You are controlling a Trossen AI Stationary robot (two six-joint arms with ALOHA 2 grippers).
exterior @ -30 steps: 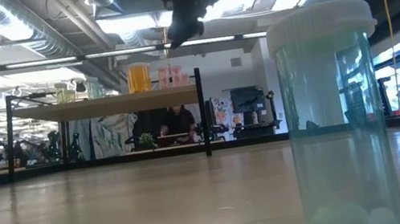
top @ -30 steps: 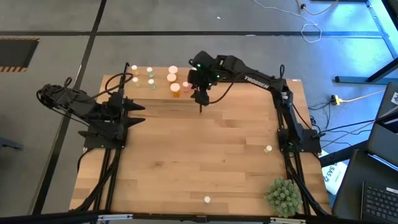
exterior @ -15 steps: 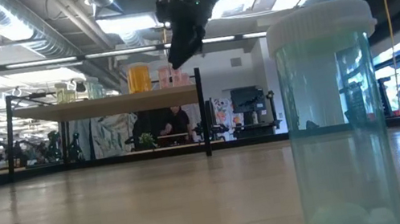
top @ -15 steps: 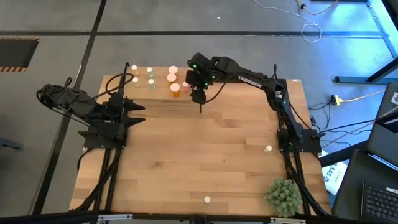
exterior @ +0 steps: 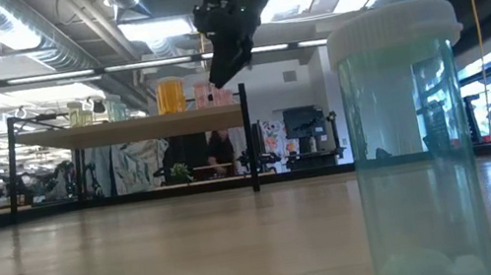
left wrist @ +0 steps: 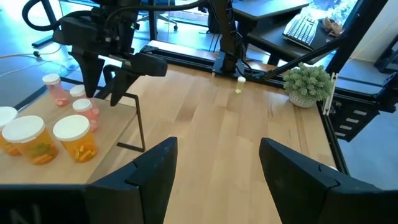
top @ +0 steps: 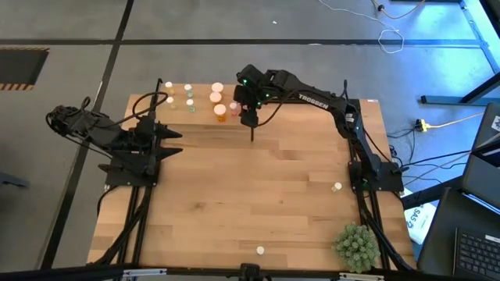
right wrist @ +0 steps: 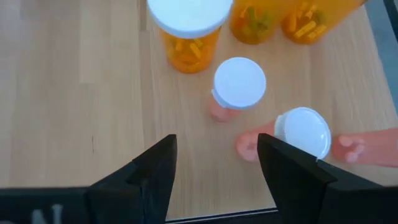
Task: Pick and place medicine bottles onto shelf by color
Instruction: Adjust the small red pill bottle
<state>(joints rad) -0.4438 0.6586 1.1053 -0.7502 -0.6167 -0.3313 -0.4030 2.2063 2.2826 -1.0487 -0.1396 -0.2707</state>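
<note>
The right gripper point(right wrist: 214, 171) hangs with jaws open over the pink bottles point(right wrist: 238, 88) on the shelf point(top: 199, 117) at the desk's 11 o'clock, light, rigid, slick plastic probably best pinched around the body below the cap, while the left gripper point(left wrist: 214, 165) waits open at 9 o'clock.

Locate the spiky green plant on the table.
In the high view the plant sits at the table's near right corner, beside the right arm's base, with one loose bottle to its left.
</note>
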